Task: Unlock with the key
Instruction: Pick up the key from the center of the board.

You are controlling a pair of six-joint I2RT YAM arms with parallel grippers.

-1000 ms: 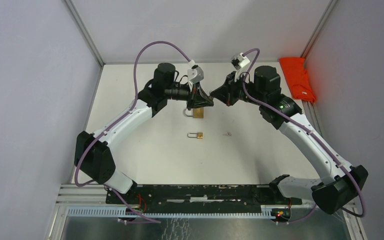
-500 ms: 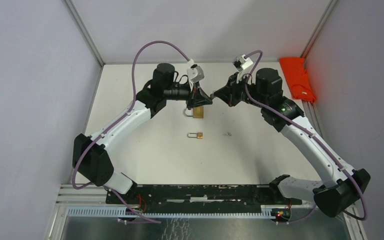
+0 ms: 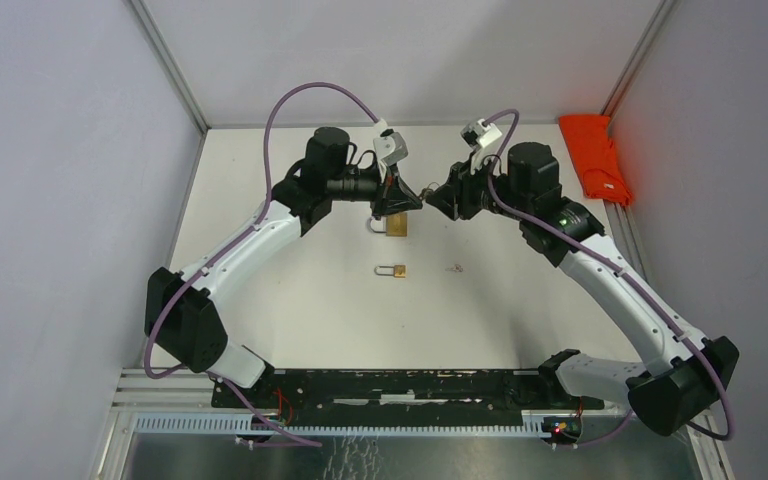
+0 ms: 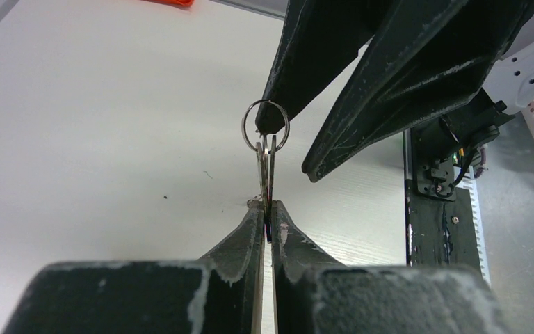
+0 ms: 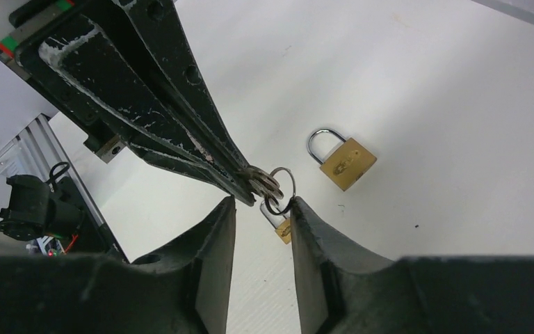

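My left gripper (image 4: 267, 207) is shut on the blades of a small bunch of keys (image 4: 267, 170), held in the air with the key ring (image 4: 265, 125) sticking out past the fingertips. My right gripper (image 5: 263, 202) faces it tip to tip and stands open, one fingertip touching or just beside the ring (image 5: 283, 186). Below them on the white table lie a larger brass padlock (image 3: 396, 227) and a smaller brass padlock (image 3: 393, 270), both with the shackle closed. In the right wrist view the larger padlock (image 5: 341, 160) is in full sight, while the smaller padlock (image 5: 285, 228) shows only partly between my fingers.
An orange cloth (image 3: 596, 158) lies at the back right edge of the table. A small bunch of keys lies right of the smaller padlock. White walls enclose the table on three sides, and a black rail (image 3: 390, 385) runs along the front.
My right gripper, shut at the key ring before, has opened. The left gripper keeps its hold on the keys, and both arms stay almost in place.
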